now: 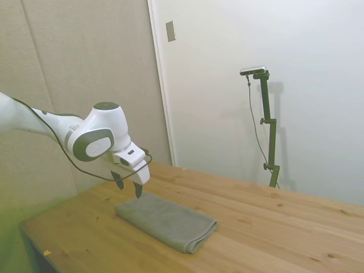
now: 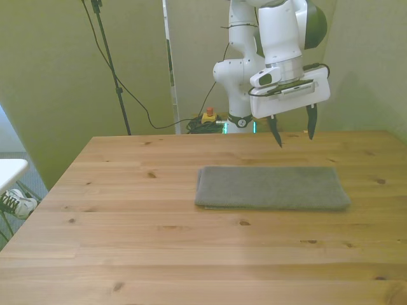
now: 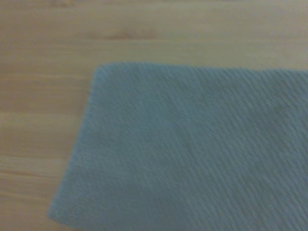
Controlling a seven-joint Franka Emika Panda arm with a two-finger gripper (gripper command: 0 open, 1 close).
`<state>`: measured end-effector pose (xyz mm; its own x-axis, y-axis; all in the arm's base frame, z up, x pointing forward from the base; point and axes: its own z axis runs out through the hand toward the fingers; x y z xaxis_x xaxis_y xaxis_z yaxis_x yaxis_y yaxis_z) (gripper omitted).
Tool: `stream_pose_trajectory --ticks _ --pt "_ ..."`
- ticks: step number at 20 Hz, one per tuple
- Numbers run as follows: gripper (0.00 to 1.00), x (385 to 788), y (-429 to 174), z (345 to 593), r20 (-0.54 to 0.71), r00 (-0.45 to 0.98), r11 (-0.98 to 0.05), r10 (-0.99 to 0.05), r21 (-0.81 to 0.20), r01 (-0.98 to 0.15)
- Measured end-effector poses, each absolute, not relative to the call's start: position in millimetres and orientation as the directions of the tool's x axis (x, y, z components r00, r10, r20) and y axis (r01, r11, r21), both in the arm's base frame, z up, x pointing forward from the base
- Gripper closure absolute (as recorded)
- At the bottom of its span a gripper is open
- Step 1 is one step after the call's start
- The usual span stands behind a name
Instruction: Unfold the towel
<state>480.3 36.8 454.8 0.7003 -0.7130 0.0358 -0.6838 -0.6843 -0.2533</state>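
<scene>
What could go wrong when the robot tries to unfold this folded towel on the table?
1. The open gripper hangs above the towel near its far edge, at the front view's right end. Coming straight down, it may pinch all folded layers and drag the whole bundle.
2. The towel looks thick with rounded edges, so the fingers may slide off without catching the top layer.
3. The smooth wooden table may let the towel slip during pulling.
</scene>
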Motion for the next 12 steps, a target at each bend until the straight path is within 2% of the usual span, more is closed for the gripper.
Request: stream_pose_trajectory --ticks 3,7,12 --pt "0.00 463.9 47.0 462.5 0.062 0.654 -0.656 -0.754 -0.128 -0.744" --pt "0.00 426.0 64.7 482.7 0.065 0.643 -0.645 -0.763 -0.029 -0.764" --pt "0.00 364.0 72.1 511.5 0.101 0.656 -0.659 -0.748 -0.006 -0.752"
